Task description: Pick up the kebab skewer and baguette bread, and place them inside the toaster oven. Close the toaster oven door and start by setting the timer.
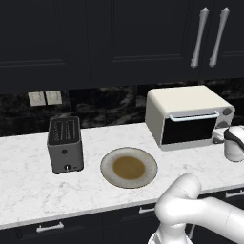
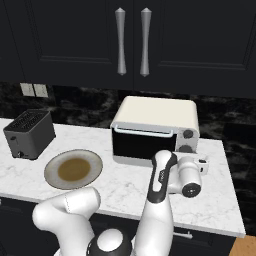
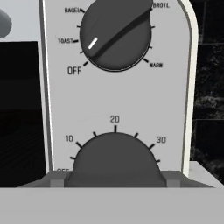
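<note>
Hand view puts the camera right up against the control panel of the toaster oven [image 3: 50, 109], where the upper mode knob [image 3: 116, 35] has its white marker sitting between OFF and TOAST, with BAGEL, BROIL and WARM printed around it. Below it, the timer knob [image 3: 114, 159] fills the bottom of the picture under the marks 10, 20 and 30. The gripper [image 3: 114, 180] is closed in on this knob: a grey fingertip [image 3: 59, 179] presses against each flank of the dial.

Right base view shows the cream-white oven at the back of the marble counter [image 2: 220, 195], its dark glass toaster oven door [image 2: 142, 144] shut, the silver bar handle across its top edge. The white arm reaches in from the front, its hand level with the knobs on the oven's right side. A round plate [image 2: 73, 169] with a brown centre lies well to the left, and a grey two-slot toaster [image 2: 30, 133] stands beyond it. Dark cabinets hang above.
</note>
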